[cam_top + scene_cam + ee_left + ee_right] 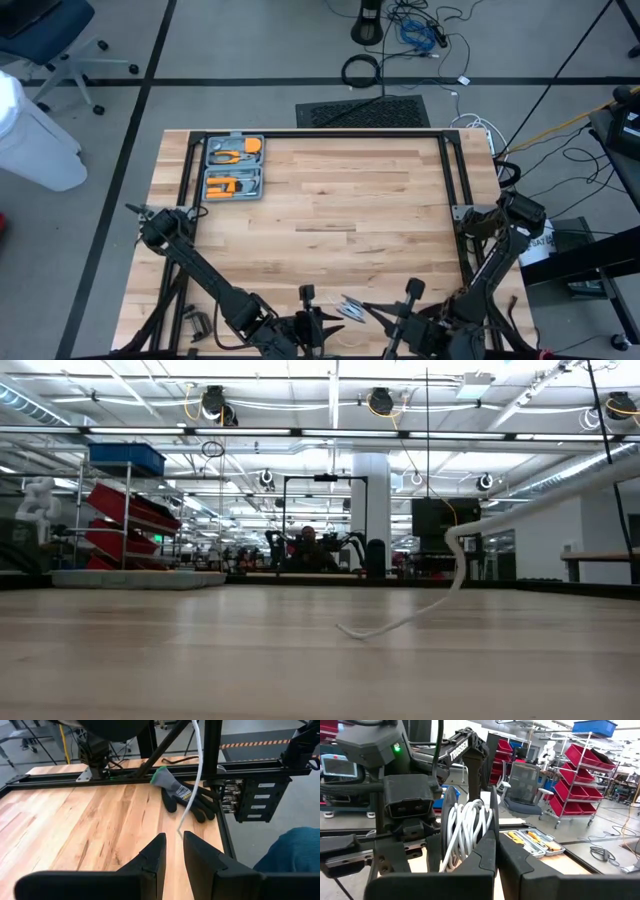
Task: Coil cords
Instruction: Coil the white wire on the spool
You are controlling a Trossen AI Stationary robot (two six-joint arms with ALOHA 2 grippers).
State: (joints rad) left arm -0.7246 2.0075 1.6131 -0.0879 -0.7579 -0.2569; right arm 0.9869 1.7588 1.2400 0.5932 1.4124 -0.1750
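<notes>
Table (330, 200): light wooden plank top, framed by black metal rails, seen from above with both arms gathered at its near edge.

Tool case (233, 167): grey, open, with orange-handled tools inside; set at the far left part of the table.

Glove (187, 796): grey and black with a green cuff, lying on the wood close to the rail at the table's edge.

Cord (430, 605): thin and white; one loose length is seen in the low view hanging down from the upper right, its end in the air above the table. In the left wrist view the same cord (192, 785) drops just ahead of the fingers.

Reel (465, 837): round, dark, wound with white loops of cord, shown just beyond the right gripper's fingers.

Left gripper (172, 852): at the table's near edge; fingers slightly parted, nothing between them, the cord's end just beyond their tips.

Right gripper (496, 851): beside the left one at the near edge; fingers pressed together.

Room: grey floor marked with dark lines, a black mat (363, 111) beyond the table, loose floor cables (415, 35), an office chair (50, 40), shelving with red bins (125, 510), ceiling lights and pipes overhead.
</notes>
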